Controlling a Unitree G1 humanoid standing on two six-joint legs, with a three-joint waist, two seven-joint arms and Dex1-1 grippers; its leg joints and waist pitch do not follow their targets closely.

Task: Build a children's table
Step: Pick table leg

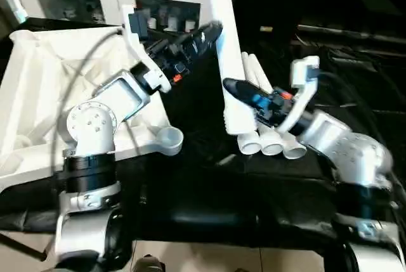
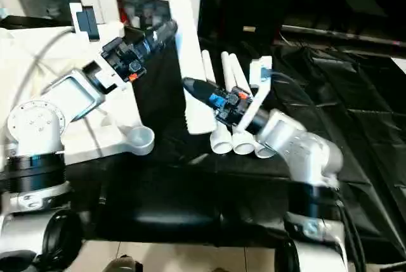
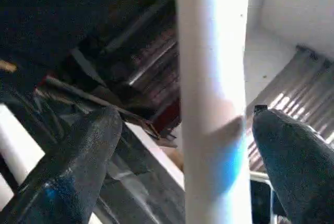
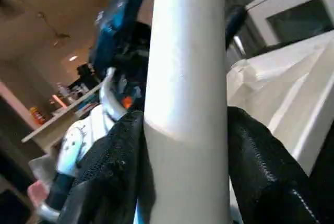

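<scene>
Here the tabletop (image 1: 38,94) lies underside up at the left, and the left gripper (image 1: 212,31) stands spread around the raised leg (image 1: 222,37) without pinching it. Lower down, the right gripper (image 1: 231,87) clamps that leg, while three spare legs (image 1: 271,139) lie just beside it. The hollow plastic tube looks light, stiff and slick, so the thick lower end seems the safest hold.

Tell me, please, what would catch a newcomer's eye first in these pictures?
Probably the upright white leg in the middle, with the right gripper clamped on its lower part and the left gripper open around it higher up. Next, three spare legs lying behind it, and the tabletop at left.
</scene>
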